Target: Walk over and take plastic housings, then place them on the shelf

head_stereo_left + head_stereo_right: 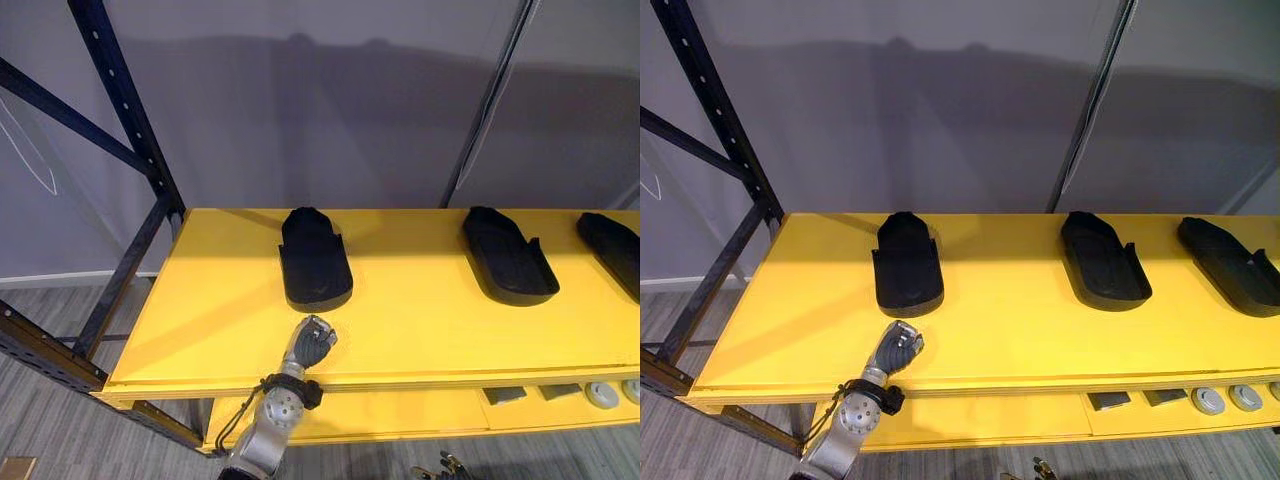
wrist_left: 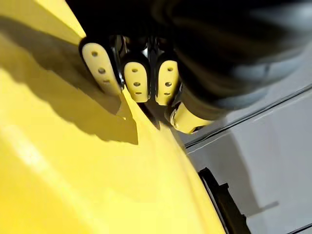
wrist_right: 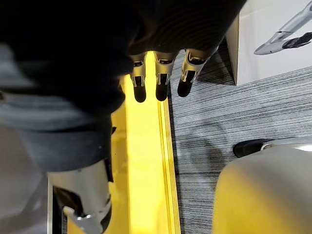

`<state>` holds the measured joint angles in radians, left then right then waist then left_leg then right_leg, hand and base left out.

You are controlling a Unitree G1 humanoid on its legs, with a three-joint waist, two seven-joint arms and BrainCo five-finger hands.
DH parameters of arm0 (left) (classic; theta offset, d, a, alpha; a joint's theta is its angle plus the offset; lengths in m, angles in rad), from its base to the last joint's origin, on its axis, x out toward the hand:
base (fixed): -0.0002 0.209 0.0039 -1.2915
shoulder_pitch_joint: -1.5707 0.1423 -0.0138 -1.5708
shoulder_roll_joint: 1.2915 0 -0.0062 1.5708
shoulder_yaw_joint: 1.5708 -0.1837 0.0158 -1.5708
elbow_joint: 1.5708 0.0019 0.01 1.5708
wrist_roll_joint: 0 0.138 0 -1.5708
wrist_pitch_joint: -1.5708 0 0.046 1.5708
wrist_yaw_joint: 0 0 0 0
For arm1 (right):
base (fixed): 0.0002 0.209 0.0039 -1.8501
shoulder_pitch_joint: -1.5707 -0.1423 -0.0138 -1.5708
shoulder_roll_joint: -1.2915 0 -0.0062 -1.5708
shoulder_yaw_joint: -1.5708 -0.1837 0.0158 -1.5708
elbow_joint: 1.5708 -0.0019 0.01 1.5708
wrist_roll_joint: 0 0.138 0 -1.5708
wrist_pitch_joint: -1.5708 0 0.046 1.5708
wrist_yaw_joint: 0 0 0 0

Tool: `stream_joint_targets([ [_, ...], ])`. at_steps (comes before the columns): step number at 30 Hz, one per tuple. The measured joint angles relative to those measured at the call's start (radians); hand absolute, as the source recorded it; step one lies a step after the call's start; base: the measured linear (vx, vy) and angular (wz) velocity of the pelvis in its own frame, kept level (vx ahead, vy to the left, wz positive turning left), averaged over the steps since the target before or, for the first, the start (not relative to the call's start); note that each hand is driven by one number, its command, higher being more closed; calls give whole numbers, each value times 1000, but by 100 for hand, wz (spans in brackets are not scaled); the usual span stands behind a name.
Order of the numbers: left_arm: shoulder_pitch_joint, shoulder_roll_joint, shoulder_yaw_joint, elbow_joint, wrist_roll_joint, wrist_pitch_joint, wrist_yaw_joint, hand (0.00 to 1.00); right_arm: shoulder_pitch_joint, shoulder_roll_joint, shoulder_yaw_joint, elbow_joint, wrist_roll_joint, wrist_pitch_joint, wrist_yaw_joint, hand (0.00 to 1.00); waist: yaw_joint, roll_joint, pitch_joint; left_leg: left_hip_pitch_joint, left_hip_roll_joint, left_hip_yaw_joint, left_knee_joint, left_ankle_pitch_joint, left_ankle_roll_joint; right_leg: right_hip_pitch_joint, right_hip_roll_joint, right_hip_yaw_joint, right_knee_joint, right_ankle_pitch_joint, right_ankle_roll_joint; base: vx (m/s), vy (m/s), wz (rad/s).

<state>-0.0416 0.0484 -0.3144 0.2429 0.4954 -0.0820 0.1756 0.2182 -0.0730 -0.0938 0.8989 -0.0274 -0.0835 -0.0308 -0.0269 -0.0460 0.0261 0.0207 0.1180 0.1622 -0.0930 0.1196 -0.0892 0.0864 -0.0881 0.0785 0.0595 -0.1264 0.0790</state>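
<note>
The left hand (image 1: 310, 343) is held low over the glossy yellow shelf (image 1: 430, 320), fingers loosely bent, side by side, empty. At its 12 o'clock lies a matte black, shoe-shaped plastic housing (image 1: 314, 260). The right hand (image 3: 161, 83) hangs with fingers straight.

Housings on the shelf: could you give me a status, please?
Left hand open, empty, before leftmost housing. Right hand open, empty. Nothing in the way.
</note>
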Motion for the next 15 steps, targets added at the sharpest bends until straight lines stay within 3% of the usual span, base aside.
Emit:
stream_joint_targets([
  [2,-21,0,15,26,1,4,15,100,-17,0,0,21,0,0,0,0,-15,-2,-1,0,0,2,0,-1,-1,-1,0,5,-1,0,0,-13,9,-4],
  [10,-107,-1,44,95,75,29,37,100,-27,1,0,39,-1,0,0,0,-20,-11,-7,0,0,31,0,-15,-2,-21,0,43,-4,1,-1,9,13,-13],
  [15,-131,0,69,112,87,39,49,100,-38,1,-1,44,-14,0,0,0,-40,-14,-9,0,0,39,0,-20,-5,-20,0,47,-8,3,-3,24,6,-5],
])
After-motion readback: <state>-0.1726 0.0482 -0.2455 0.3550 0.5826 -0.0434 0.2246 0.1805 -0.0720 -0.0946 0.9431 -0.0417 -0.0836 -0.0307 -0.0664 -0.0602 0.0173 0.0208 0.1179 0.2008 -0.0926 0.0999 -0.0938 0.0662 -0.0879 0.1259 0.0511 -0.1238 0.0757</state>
